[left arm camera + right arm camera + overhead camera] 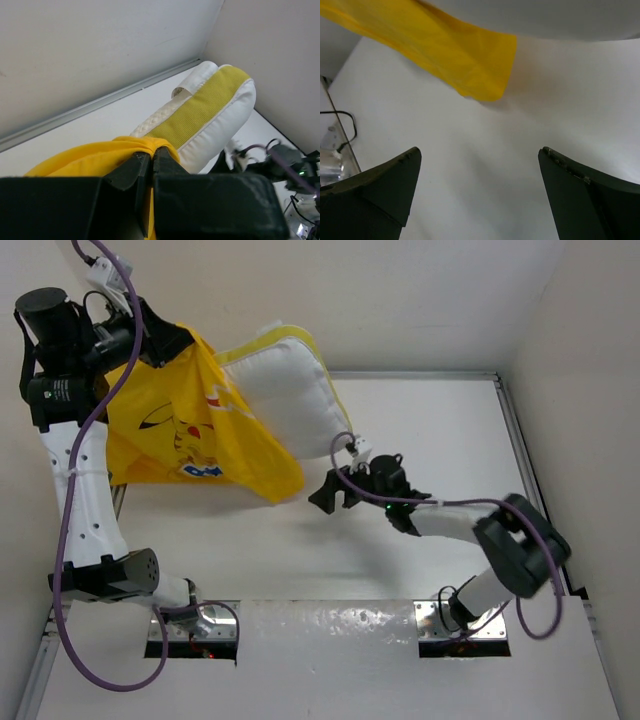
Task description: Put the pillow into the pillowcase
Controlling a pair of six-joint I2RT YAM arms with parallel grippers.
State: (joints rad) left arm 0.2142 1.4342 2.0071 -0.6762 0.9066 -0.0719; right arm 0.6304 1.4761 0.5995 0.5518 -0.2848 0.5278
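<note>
Pillowcase [190,435] hangs in the upper left of the top view, yellow with its cartoon print, held clear of the table [420,560] by the left gripper [170,340]. In the left wrist view, that gripper's 2 fingers [127,172] are pressed together on a bunched fold of the yellow fabric. At upper centre the pillow [285,390] tilts up, its left part hidden behind the fabric and its right end exposed. At centre frame, the right gripper [335,495] sits just to the right of the fabric's lower corner, apart from it, fingers spread wide around nothing.
</note>
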